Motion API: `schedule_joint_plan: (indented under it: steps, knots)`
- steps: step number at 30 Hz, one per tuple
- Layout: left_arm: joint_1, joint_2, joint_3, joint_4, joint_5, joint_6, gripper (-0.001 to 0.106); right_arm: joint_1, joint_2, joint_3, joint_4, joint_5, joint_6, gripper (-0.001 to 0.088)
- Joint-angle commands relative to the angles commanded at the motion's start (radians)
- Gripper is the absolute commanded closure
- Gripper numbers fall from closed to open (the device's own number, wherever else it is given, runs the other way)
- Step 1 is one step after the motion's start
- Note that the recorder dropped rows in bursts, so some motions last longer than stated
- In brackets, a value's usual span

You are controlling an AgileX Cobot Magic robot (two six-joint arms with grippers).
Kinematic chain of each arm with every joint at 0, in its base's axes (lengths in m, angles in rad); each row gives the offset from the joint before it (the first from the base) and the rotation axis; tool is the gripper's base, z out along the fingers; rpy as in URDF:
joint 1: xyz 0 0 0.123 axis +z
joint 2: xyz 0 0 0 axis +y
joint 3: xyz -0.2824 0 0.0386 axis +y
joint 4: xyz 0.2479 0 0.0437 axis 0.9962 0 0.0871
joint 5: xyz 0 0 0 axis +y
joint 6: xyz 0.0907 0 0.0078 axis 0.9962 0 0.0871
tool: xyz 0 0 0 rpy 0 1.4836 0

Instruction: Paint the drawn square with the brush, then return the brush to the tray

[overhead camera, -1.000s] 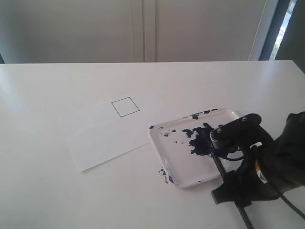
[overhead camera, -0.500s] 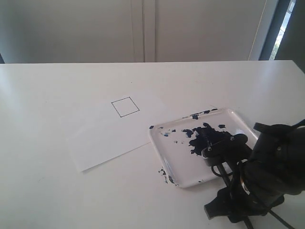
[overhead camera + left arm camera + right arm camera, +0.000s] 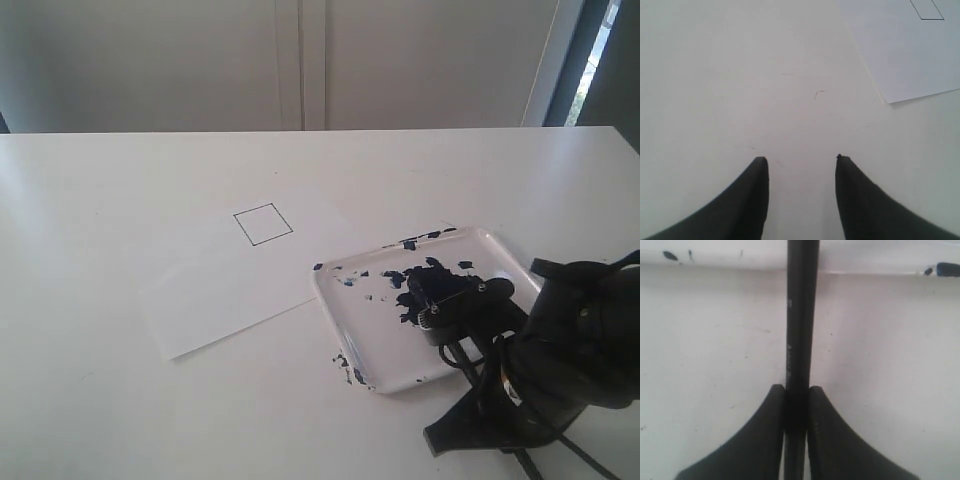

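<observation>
open table (image 3: 100, 180) left of paper (image 3: 230, 285), tray (image 3: 390, 352) blocking near right

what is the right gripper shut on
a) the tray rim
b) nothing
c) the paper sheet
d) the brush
d: in the right wrist view the right gripper has both fingers pressed against the shaft of the brush.

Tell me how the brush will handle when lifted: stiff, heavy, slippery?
Probably stiff: the brush shaft runs dead straight. Likely light, being so thin. It may swivel or slip, since the right gripper pinches its smooth shaft at one narrow spot.
</observation>
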Motion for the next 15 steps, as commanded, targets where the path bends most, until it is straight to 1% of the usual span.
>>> schedule_joint_plan:
  steps: [4, 7, 9, 15]
  knots:
    - [0.0, 0.0, 0.0, 0.0, 0.0, 0.0, 0.057, 0.0, -0.044, 0.0, -0.013, 0.0, 0.0, 0.0842]
    - [0.0, 0.0, 0.0, 0.0, 0.0, 0.0, 0.057, 0.0, -0.1, -0.002, -0.013, 0.028, 0.0, 0.0844]
    - [0.0, 0.0, 0.0, 0.0, 0.0, 0.0, 0.057, 0.0, -0.143, -0.009, -0.011, 0.075, 0.0, 0.0869]
    - [0.0, 0.0, 0.0, 0.0, 0.0, 0.0, 0.057, 0.0, -0.234, -0.084, -0.009, 0.296, -0.005, 0.0868]
